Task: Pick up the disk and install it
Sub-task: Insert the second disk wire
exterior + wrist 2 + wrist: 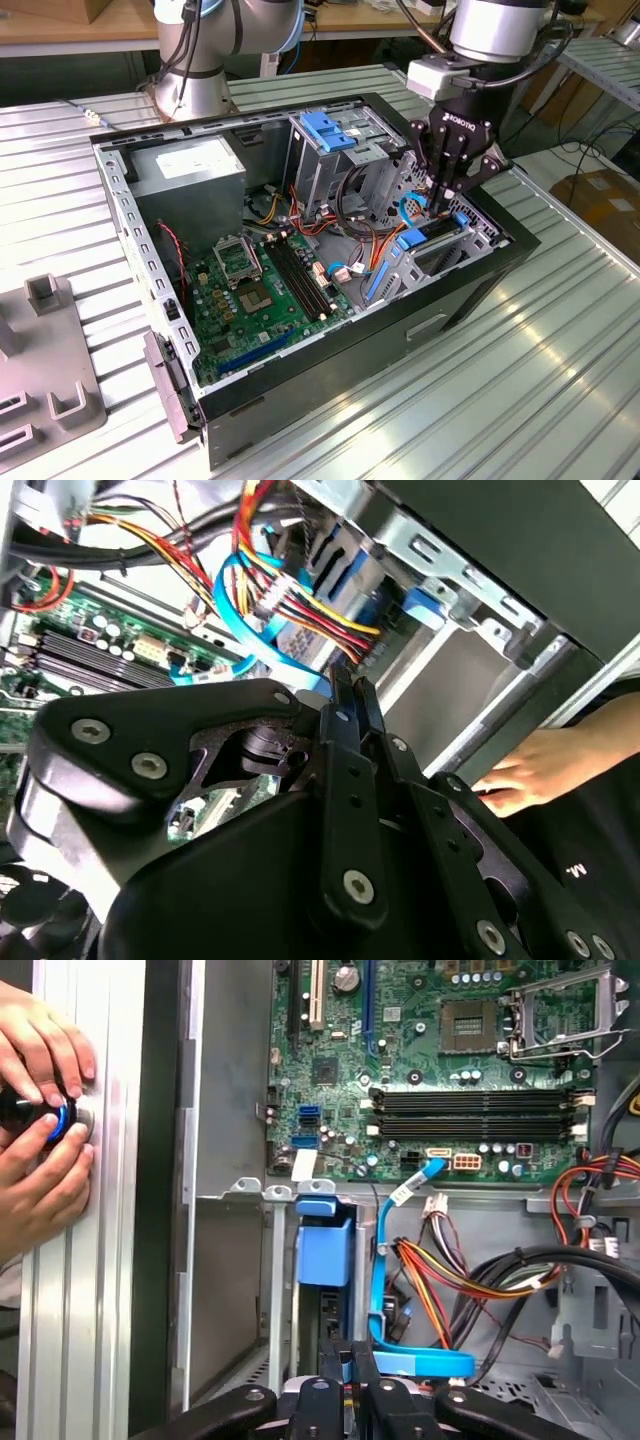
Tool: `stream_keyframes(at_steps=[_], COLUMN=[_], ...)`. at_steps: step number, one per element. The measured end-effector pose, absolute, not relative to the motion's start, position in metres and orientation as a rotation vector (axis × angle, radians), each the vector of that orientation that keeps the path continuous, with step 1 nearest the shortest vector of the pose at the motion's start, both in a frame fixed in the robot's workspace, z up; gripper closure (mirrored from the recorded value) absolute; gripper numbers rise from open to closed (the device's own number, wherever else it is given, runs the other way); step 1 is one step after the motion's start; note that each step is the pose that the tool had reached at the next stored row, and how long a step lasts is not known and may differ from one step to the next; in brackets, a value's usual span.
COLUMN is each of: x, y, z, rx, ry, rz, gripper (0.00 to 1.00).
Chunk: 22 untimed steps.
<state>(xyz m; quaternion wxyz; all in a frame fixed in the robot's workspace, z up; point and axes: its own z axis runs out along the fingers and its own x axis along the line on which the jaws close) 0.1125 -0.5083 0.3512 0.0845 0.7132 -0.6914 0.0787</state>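
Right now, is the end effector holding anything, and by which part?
The end effector is down in the drive bay of the computer case, fingers together. Whether they pinch the disk's blue carrier cannot be told.

Upper right of the frame, the gripper (450, 197) hangs low inside the open computer case (470, 290), fingers pinched together just above the disk (437, 232) sitting in the case's right-hand bay; the motherboard (265, 290) lies centre-left.

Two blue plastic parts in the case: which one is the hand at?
The lower one, the disk carrier in the front bay by the case's front wall, under the hand. The other, the bracket, sits atop the drive cage.
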Motion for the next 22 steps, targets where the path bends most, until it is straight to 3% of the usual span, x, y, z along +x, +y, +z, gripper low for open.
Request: stream_keyframes(at_steps=[14, 22], x=[0.107, 0.107], y=[-0.518, -0.527], z=[0.347, 0.347], rx=[2.161, 2.192], ry=[-2.102, -2.134], rz=[0.233, 0.174], gripper=[0.84, 0.84])
